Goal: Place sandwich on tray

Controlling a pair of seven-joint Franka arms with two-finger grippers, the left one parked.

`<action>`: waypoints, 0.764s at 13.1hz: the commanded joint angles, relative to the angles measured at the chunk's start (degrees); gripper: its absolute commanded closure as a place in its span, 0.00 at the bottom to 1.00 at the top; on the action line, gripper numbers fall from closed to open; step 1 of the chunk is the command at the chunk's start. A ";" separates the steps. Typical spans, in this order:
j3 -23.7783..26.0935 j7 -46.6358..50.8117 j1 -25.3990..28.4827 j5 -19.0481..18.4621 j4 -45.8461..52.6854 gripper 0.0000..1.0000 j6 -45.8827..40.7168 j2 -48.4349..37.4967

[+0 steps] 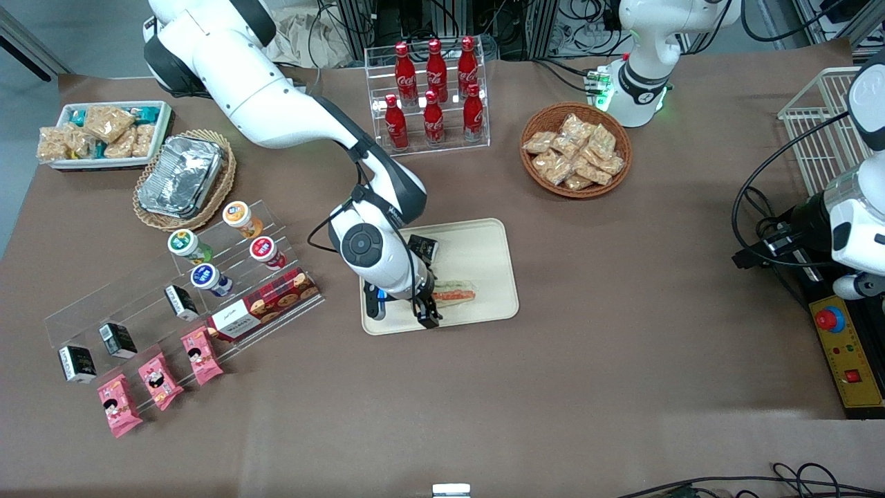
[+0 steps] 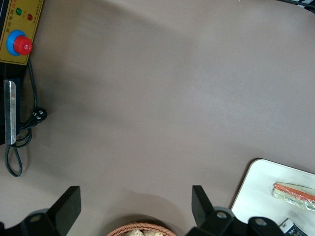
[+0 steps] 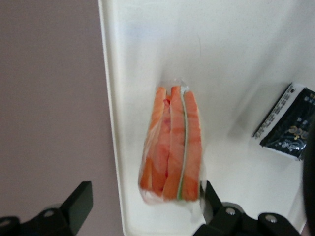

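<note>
The gripper (image 3: 145, 209) hangs just above the tray (image 1: 484, 249), its fingers (image 3: 78, 201) spread wide and gripping nothing. The sandwich (image 3: 172, 145) lies on the tray near the rim closest to the front camera, one end between the open fingers. A small black packet (image 3: 288, 123) rests on the tray beside it, partly cut off; in the front view most of it shows beside the arm

My working arm (image 1: 276, 111) has glossy white shells with black joints; a black cable loops near its wrist; the gripper (image 1: 425, 311) wears black fingers.
</note>
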 commanded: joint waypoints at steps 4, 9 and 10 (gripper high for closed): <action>0.28 -6.01 -0.39 -0.86 -0.25 0.03 -14.27 -11.04; -1.22 -27.53 -3.80 -1.39 -2.79 0.03 -30.37 -24.39; -1.13 -32.89 -5.64 -1.47 -4.72 0.03 -31.61 -27.90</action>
